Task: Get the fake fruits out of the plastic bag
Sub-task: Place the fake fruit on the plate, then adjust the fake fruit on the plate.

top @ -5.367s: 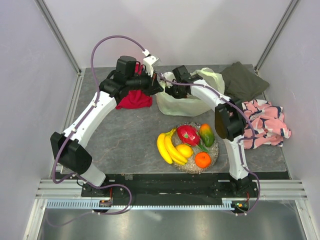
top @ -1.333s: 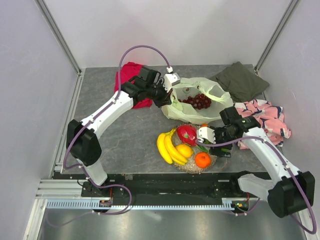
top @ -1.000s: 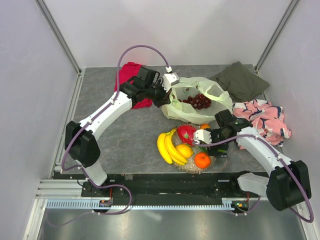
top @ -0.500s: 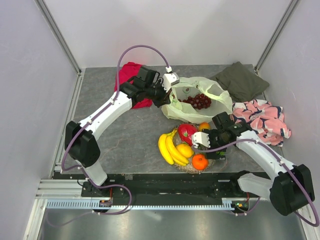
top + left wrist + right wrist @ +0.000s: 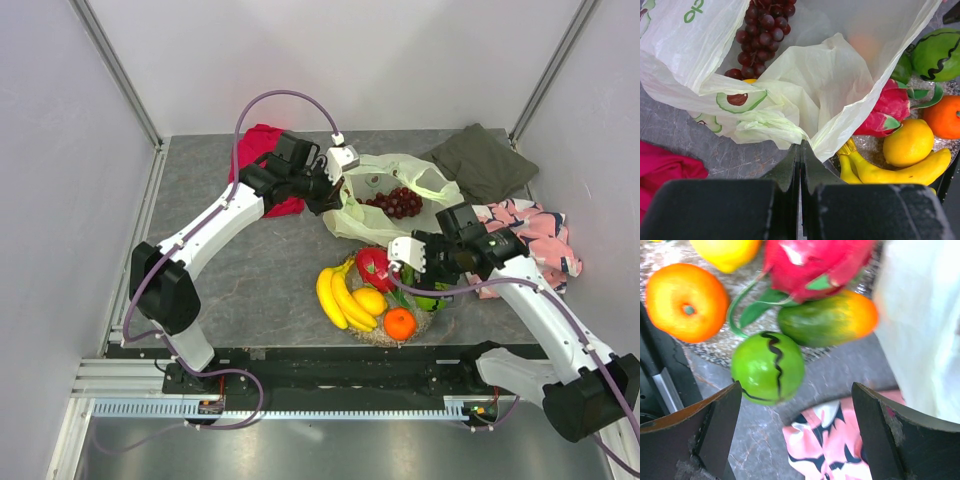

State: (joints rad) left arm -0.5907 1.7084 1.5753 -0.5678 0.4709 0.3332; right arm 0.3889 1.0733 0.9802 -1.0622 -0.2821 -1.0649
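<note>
The pale yellow-green plastic bag (image 5: 395, 215) lies behind the round dish (image 5: 362, 333), its mouth held up. My left gripper (image 5: 327, 192) is shut on the bag's edge (image 5: 801, 145). Dark purple grapes (image 5: 400, 202) lie inside the bag, and they show in the left wrist view (image 5: 760, 30). On the dish are bananas (image 5: 338, 295), dragon fruit (image 5: 372, 266), lemon (image 5: 369, 300) and orange (image 5: 400, 322). My right gripper (image 5: 432, 275) is open and empty (image 5: 796, 405) above the green striped melon (image 5: 767, 367), which rests beside the mango (image 5: 827, 320).
A pink patterned cloth (image 5: 530, 245) lies right of the dish, under my right arm. An olive cloth (image 5: 482, 160) lies at the back right. A red cloth (image 5: 268, 170) lies under my left arm. The table's front rail runs just below the dish.
My right gripper has come from the bag to the dish, then lifted back, open, with the green melon now at the dish's right side. My left gripper keeps hold of the bag's edge.
</note>
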